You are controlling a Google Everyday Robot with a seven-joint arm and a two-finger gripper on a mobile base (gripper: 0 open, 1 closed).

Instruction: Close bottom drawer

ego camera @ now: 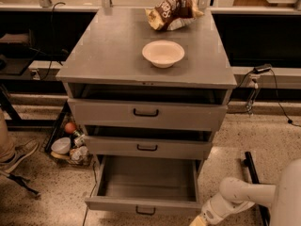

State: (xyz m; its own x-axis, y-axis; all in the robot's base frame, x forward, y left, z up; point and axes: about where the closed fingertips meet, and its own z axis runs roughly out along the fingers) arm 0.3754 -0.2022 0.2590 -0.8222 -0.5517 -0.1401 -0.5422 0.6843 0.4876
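Observation:
The bottom drawer (146, 205) of the grey metal cabinet (117, 55) is pulled far out and looks empty inside; its short front panel carries a small black bar handle (145, 211). The middle drawer (147, 147) and the top drawer (146, 113) stand slightly out. My gripper (200, 221) is at the bottom edge of the view, just right of the bottom drawer's front right corner, at the end of the white arm (240, 197). Its tip is cut off by the frame edge.
A white bowl (163, 53) and a brown snack bag (171, 12) sit on the cabinet top. A basket with a ball and small items (70, 142) stands on the floor at the left. A shoe (16, 157) shows at far left. Cables (263, 86) run at the right.

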